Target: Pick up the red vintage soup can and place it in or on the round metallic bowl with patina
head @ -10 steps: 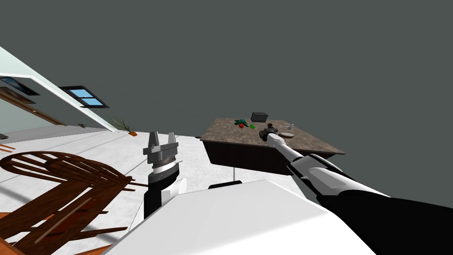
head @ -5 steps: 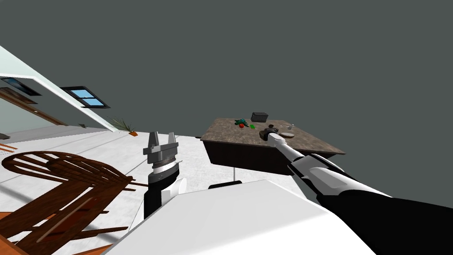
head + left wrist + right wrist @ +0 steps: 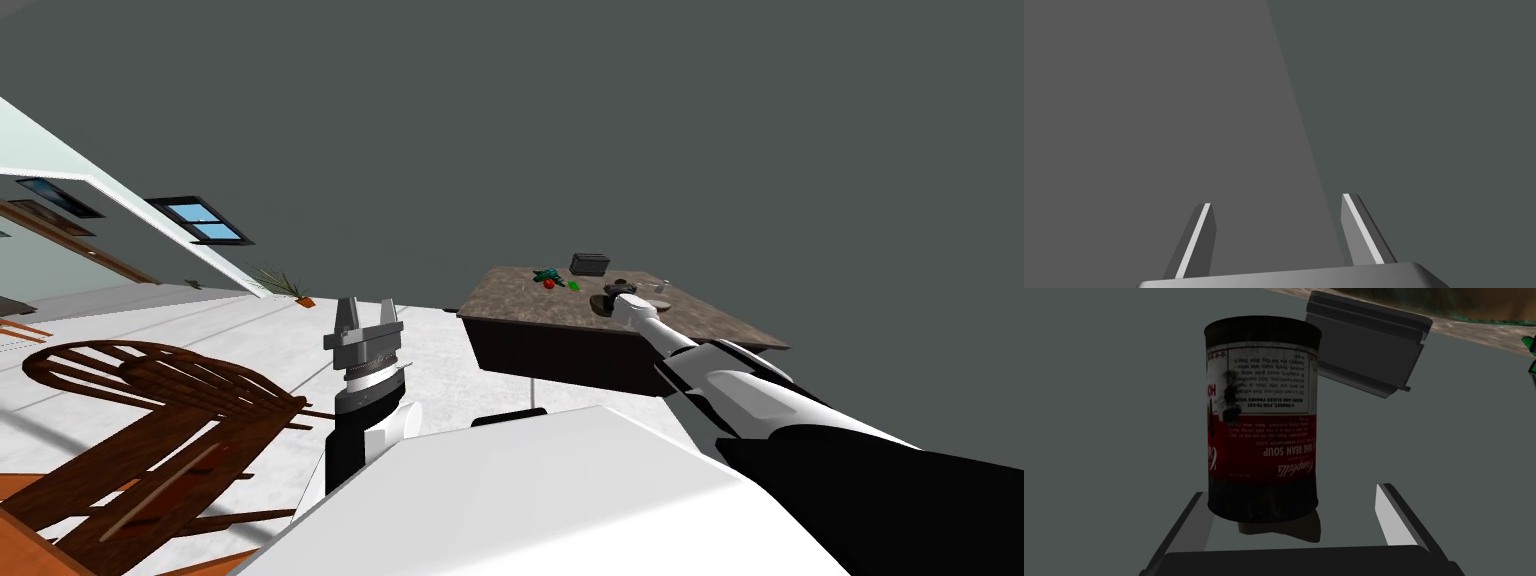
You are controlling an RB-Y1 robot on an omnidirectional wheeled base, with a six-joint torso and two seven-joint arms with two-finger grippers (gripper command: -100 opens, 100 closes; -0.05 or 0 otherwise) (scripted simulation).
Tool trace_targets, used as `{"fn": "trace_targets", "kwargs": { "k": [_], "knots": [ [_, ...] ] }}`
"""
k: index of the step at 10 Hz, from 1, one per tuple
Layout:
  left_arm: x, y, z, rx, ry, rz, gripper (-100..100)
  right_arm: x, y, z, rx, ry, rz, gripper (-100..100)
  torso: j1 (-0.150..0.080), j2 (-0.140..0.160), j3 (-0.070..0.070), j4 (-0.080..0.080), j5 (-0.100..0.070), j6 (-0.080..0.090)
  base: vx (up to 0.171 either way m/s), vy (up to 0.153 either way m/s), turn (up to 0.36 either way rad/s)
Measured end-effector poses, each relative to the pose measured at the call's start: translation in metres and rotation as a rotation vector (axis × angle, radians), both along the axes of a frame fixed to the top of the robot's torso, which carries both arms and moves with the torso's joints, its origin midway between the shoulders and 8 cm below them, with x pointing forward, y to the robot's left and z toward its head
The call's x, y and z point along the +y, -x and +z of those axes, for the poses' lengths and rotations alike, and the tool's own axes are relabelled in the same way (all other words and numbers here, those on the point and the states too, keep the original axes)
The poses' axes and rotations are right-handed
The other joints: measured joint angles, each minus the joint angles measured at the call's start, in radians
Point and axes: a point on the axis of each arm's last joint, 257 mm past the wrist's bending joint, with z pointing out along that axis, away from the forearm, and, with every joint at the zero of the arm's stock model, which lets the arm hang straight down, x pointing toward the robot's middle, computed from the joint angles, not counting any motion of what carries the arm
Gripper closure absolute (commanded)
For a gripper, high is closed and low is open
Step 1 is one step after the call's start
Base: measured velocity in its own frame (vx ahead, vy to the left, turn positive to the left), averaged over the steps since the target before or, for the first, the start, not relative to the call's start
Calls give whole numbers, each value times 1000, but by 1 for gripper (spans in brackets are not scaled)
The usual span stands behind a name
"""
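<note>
The soup can, with a red and white label and dark, stained ends, stands between the fingers of my right gripper. The fingers are spread wider than the can, which sits close to one of them. In the head view my right gripper reaches out over the brown table. A low, dark, round shape lies on the table beside it; I cannot tell if it is the bowl. My left gripper is raised, open and empty, left of the table; its fingers stand apart.
A dark grey box lies just beyond the can, at the table's far edge. A small red thing and green bits lie to its left. A brown wooden chair stands on the floor at my left.
My right arm has shifted a little to the right over the table. The head view has drifted slightly. My left arm has not moved.
</note>
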Motion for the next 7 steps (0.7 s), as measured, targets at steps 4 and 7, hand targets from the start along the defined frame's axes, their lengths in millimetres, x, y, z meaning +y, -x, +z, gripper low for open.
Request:
{"fn": "trace_targets", "kwargs": {
  "k": [4, 7],
  "knots": [
    [0, 0, 0, 0, 0, 0, 0, -5, 0, 3, 3, 2, 1, 0, -4, 0, 0, 0, -1, 0, 1, 3, 0],
    [0, 0, 0, 0, 0, 0, 0, -5, 0, 3, 3, 2, 1, 0, -4, 0, 0, 0, -1, 0, 0, 0, 0]
  ]
}}
